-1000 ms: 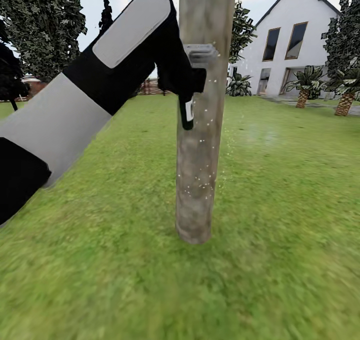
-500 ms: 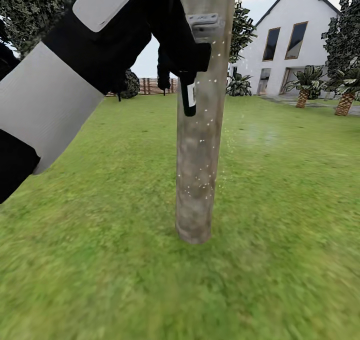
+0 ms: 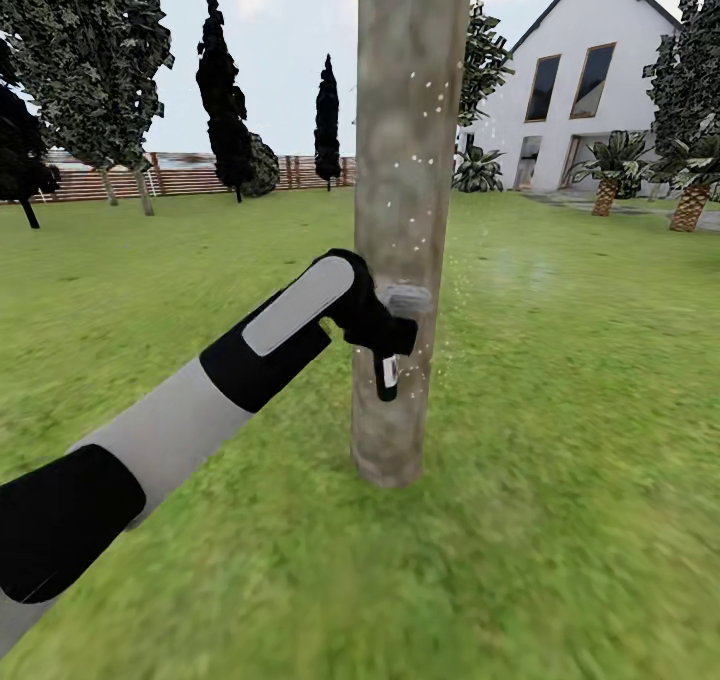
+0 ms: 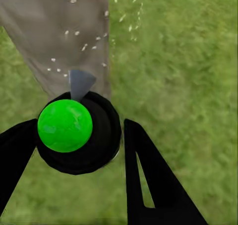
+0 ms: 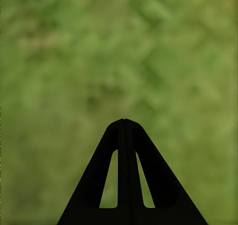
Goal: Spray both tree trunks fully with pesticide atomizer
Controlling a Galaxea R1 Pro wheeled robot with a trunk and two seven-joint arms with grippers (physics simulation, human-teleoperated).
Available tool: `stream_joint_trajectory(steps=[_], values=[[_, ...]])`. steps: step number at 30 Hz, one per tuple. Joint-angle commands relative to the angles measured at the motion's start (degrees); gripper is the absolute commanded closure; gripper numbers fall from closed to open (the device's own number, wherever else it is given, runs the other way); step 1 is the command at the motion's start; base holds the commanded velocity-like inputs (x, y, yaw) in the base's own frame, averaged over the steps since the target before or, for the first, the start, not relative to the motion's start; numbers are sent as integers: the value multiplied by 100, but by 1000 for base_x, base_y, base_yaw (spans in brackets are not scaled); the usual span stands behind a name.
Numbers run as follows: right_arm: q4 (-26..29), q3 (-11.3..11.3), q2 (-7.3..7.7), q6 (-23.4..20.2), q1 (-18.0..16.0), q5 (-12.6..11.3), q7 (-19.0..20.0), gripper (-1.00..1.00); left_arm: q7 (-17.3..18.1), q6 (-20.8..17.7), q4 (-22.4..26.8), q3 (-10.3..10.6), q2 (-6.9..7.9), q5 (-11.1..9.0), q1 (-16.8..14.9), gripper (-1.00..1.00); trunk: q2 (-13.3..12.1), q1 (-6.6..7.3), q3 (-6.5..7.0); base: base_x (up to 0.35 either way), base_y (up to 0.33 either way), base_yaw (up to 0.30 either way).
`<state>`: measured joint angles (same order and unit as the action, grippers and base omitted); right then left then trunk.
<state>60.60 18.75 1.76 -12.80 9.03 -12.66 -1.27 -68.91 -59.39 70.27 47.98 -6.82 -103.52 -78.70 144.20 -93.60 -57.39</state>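
Left claw clenched on pesticide atomizer, low against tree trunk at its 6 o'clock. Right claw pressed closed over grass. Risk: nozzle bumping bark, leaving patchy pesticide coverage.

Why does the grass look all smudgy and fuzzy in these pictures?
Head view: the lawn smears into soft streaks near the camera, while the tree trunk and house stay sharper. Right wrist view: the grass is one green blur behind the right gripper. Left wrist view: the pesticide atomizer looks crisp, the grass fuzzy.
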Motion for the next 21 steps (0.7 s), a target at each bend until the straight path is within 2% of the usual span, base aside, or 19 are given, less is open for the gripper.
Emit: stream_joint_trajectory(steps=[1, 3, 5, 7, 10, 12, 13, 14, 17, 21], values=[[13, -3, 2, -29, 2, -52, -13, 100, -52, -28, 165, -8, -2, 272, 341, 100, 3, 2, -4, 0, 0, 0], [13, -3, 5, -29, 2, -52, -13, 100, -47, -29, 346, -13, 2, 493, 769, 100, 3, 2, -4, 0, 0, 0], [13, 1, 7, -27, 2, -53, -10, 100, -45, -29, 543, -16, 23, 589, 1182, 100, 3, 2, -4, 0, 0, 0], [13, 10, 12, -24, 2, -53, -6, 100, -47, -29, 797, -14, 135, 640, 1669, 100, 3, 2, -4, 0, 0, 0], [13, 14, 23, -21, 2, -51, -5, 100, -47, -29, 902, 3, 296, 708, 2123, 100, 3, 2, -4, 0, 0, 0], [13, 14, 29, -21, 2, -52, -5, 100, -26, -36, 918, 9, 345, 1053, 2312, 100, 3, 2, -4, 0, 0, 0], [13, 19, 36, -21, 2, -52, -5, 100, -11, -41, 923, 13, 364, 1329, 2398, 100, 3, 2, -4, 0, 0, 0], [12, 20, 42, -19, 2, -52, -5, 100, -4, -43, 924, 15, 371, 1462, 2477, 100, 3, 2, -4, 0, 0, 0], [12, 67, 50, -7, 8, -50, -3, 100, 129, -44, 908, 17, 416, 1680, 2735, 100, 3, 2, -4, 0, 0, 0], [12, 293, 49, 3, 11, -45, 25, 100, 207, -38, 912, 10, 560, 1730, 2994, 100, 3, 2, -4, 0, 0, 0]])
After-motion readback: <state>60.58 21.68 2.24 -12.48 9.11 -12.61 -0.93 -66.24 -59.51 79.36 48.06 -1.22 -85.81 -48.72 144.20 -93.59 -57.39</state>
